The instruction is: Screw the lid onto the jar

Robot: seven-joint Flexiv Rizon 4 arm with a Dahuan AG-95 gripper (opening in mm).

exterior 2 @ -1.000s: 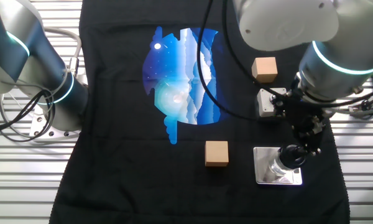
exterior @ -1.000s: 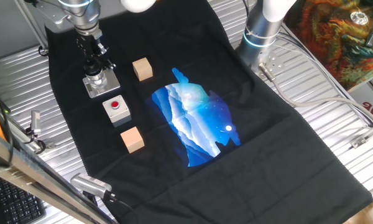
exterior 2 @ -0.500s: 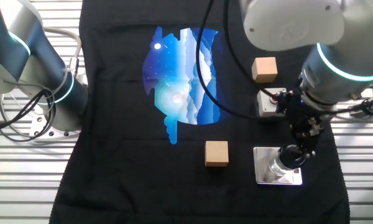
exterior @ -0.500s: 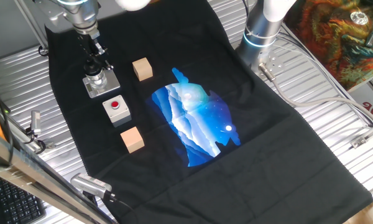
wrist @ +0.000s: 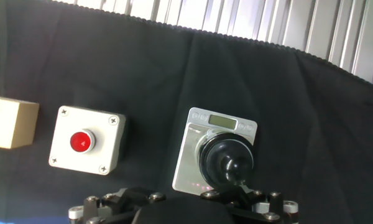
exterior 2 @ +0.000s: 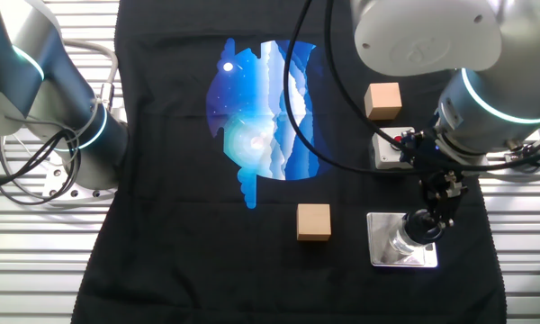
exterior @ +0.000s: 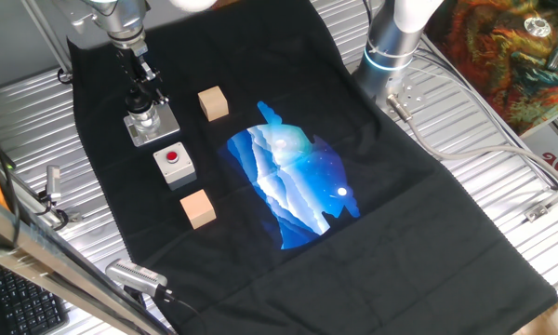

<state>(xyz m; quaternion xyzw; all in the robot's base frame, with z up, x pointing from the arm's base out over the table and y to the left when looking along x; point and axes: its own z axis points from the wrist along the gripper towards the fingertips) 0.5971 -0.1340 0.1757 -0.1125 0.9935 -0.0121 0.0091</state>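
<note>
Over the last second the arm has turned slightly about its wrist while the gripper [exterior 2: 428, 221] has stayed over the jar [exterior 2: 401, 243] at lower right of the other fixed view; nothing else on the cloth has shifted. The lid [wrist: 227, 157], a round black cap with a glossy domed top, sits on the jar's mouth, which suits a twist-down rather than a carry. From the hand view the fingertips [wrist: 235, 187] appear to bear on the lid's near edge, though the housing hides most of them, so whether the jaws are clamped or merely close cannot be told. The brushed-metal digital scale under the jar lies flat on the matte black cloth [exterior: 428, 214]. Left of it in the hand view stand the pale grey button box [wrist: 87, 139] with its red dome and a plain wooden cube [wrist: 10, 122].
</note>
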